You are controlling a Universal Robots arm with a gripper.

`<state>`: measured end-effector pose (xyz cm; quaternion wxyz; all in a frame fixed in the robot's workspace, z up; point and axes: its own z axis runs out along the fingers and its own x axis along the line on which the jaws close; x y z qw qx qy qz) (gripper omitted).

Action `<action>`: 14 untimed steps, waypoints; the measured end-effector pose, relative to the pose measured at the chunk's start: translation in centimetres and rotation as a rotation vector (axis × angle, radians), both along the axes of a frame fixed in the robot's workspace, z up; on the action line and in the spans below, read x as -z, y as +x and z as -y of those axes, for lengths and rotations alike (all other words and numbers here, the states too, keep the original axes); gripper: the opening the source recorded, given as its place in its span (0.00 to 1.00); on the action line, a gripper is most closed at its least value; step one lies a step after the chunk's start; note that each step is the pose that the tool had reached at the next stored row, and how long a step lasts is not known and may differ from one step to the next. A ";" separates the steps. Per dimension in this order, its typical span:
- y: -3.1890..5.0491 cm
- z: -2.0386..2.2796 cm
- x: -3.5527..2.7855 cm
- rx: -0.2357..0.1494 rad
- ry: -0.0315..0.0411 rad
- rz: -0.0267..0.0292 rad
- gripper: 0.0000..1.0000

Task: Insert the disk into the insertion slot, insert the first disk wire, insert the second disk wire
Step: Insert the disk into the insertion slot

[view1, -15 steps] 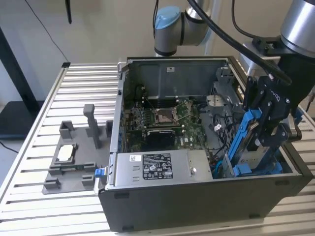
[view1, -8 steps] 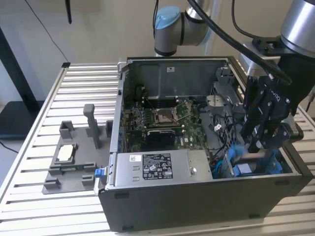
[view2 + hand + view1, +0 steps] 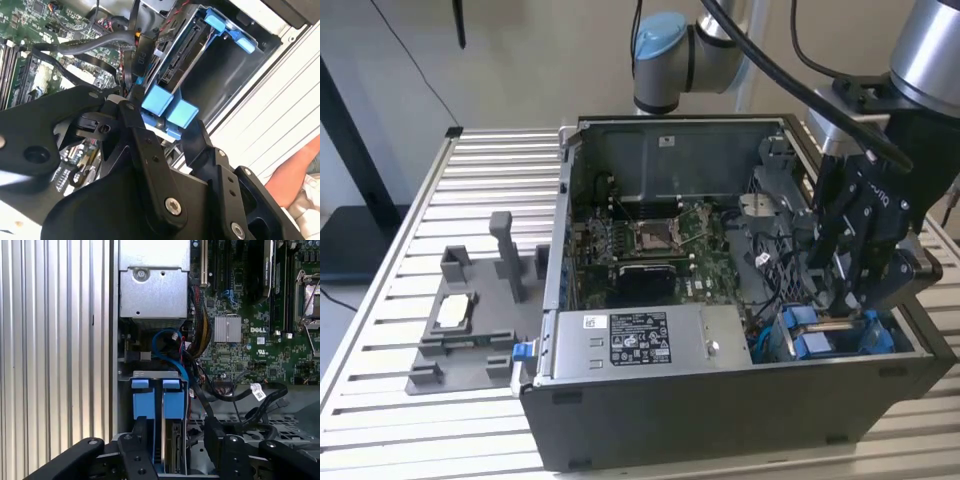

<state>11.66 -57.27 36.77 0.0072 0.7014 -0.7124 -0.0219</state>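
The disk [image 3: 173, 447] stands on edge in the insertion slot [image 3: 835, 335] of the open computer case, at the near corner on the exterior view's right. Its blue carrier tabs [image 3: 156, 401] sit level with the bay's rim. The disk's connector edge [image 3: 179, 52] is bare, with no plug in it. My gripper [image 3: 176, 432] hangs right over the near tabs [image 3: 169, 107], open, one finger [image 3: 134, 125] on each side of them. A black wire [image 3: 250, 390] with a white tag and a thin blue wire [image 3: 170, 347] lie loose beside the bay, over the board.
The grey power supply box [image 3: 640, 340] runs along the case's near wall. The motherboard [image 3: 650, 240] lies in the middle. A grey fixture [image 3: 470, 315] with a small part stands on the slatted table at the exterior view's left. A person's arm [image 3: 292, 172] shows beyond the case.
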 end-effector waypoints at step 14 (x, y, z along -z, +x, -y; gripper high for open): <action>-0.04 -0.11 -3.21 0.000 0.0092 0.0144 0.58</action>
